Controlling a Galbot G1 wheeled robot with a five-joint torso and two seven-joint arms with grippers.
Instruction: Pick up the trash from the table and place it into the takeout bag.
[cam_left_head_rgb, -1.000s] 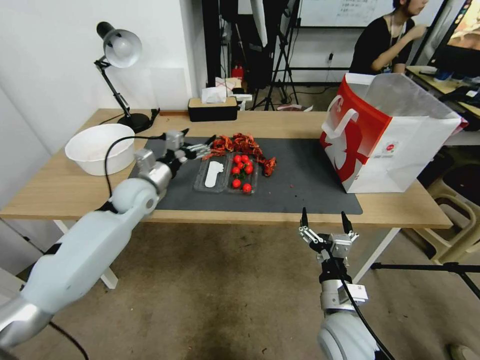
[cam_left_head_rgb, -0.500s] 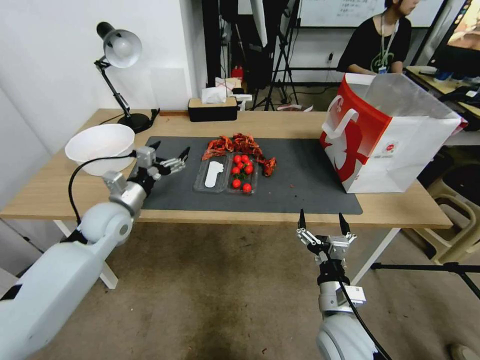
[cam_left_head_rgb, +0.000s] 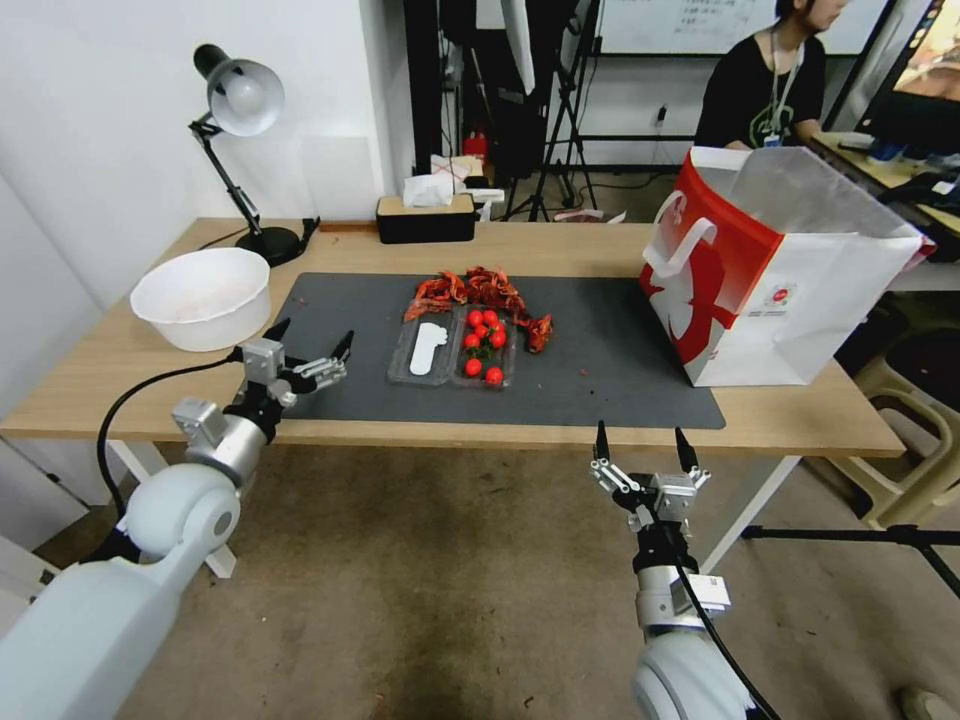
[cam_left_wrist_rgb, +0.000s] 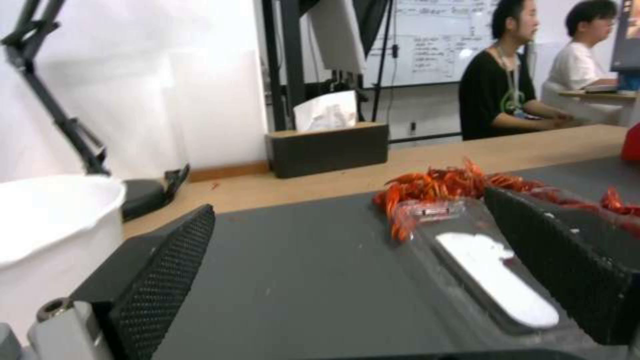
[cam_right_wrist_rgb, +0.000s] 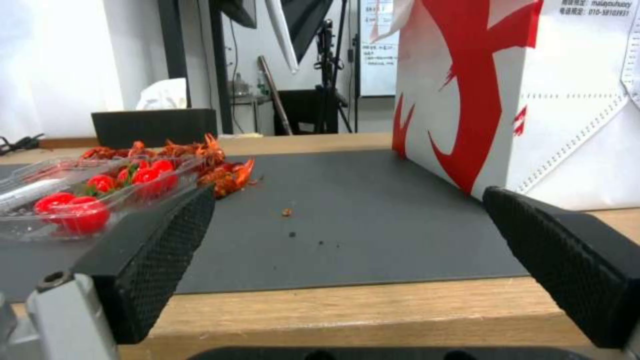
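Red crayfish shells lie heaped on the dark grey mat, touching the far edge of a clear plastic tray that holds cherry tomatoes in one compartment and a white piece in the other. A few crumbs dot the mat between tray and takeout bag, which stands upright and open-mouthed at the mat's right end, red side facing the tray. A white bowl sits on the bare wood of the table, just off the mat's left end. The left gripper hovers over the mat's near left corner, jaws spread wide, nothing between them. The right gripper hovers at the table's front edge, jaws likewise apart and empty. Behind, a desk lamp and a black tissue box stand along the far side.
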